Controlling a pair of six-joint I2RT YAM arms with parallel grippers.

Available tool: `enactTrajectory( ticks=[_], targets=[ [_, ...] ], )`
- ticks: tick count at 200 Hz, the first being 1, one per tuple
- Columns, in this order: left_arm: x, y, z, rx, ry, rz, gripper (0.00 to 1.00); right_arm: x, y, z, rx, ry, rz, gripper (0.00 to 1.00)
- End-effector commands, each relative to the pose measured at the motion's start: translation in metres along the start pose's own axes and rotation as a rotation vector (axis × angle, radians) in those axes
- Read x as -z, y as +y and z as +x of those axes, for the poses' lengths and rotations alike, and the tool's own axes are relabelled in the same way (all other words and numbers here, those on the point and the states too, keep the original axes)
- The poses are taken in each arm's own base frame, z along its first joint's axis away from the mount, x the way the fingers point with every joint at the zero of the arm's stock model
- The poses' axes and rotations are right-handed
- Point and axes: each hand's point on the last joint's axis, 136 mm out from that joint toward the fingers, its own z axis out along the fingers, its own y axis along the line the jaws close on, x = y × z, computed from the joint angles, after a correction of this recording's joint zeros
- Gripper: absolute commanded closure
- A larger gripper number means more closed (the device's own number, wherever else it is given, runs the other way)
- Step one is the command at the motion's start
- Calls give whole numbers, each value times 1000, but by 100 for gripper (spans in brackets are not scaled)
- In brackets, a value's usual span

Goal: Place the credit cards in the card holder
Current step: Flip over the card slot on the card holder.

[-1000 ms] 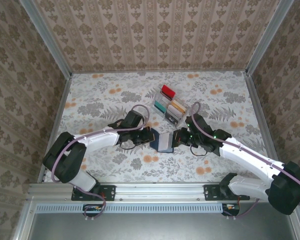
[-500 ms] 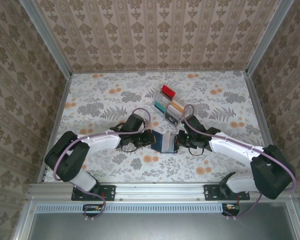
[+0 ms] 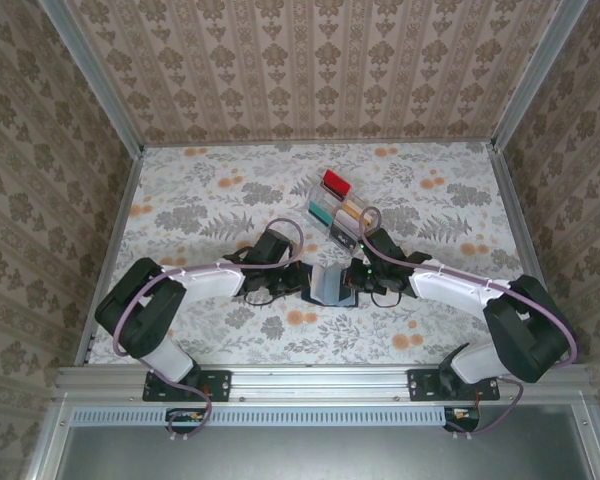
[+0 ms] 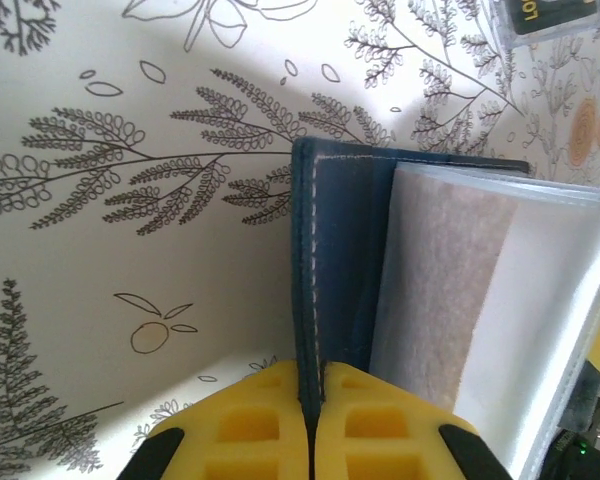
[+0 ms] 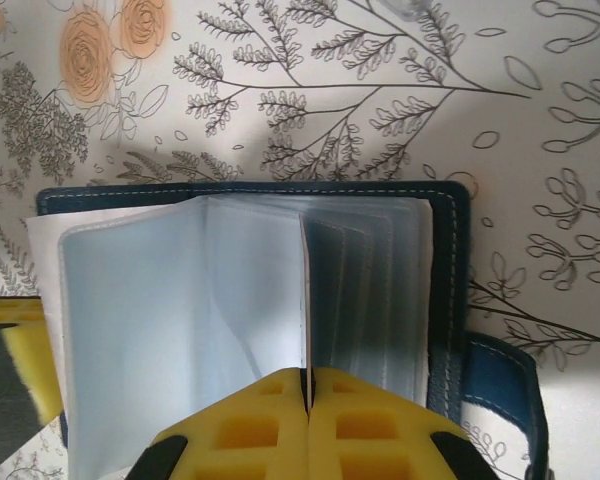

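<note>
The card holder [image 3: 330, 284] sits open at centre frame, the left claw [image 4: 312, 385] clamped on its blue cover and the right claw [image 5: 307, 385] pinching what seems a single clear sleeve. Pulled too hard, that sleeve could slip or tear. The credit cards [image 3: 336, 182] stand in the rack [image 3: 313, 197] just above.

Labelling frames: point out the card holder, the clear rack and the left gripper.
card holder [image 5: 450, 260]: right wrist view, navy cover's right edge.
clear rack [image 3: 313, 192]: top view, bare left end.
left gripper [image 4: 311, 385]: left wrist view, between yellow fingertips.
</note>
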Motion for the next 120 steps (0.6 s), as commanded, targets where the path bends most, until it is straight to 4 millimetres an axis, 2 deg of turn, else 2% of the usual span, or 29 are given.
enactTrajectory(
  ticks=[1,35,58,80,103,120],
  targets=[
    [-7,2,3,-3,18,-26,97,1,16,-8,-14,-8,-58,100],
    [-7,1,4,-10,23,-28,97,7,24,-11,-12,-17,-73,100],
    [-6,2,4,-9,18,-32,95,11,20,-13,-4,-29,-45,100],
    [-5,3,3,-6,10,-35,94,8,25,-9,11,5,-58,100],
    [-6,2,4,-8,9,-36,94,5,39,-5,20,35,-114,100],
    [-7,2,4,-8,6,-37,93,0,39,-3,27,52,-100,100]
  ],
)
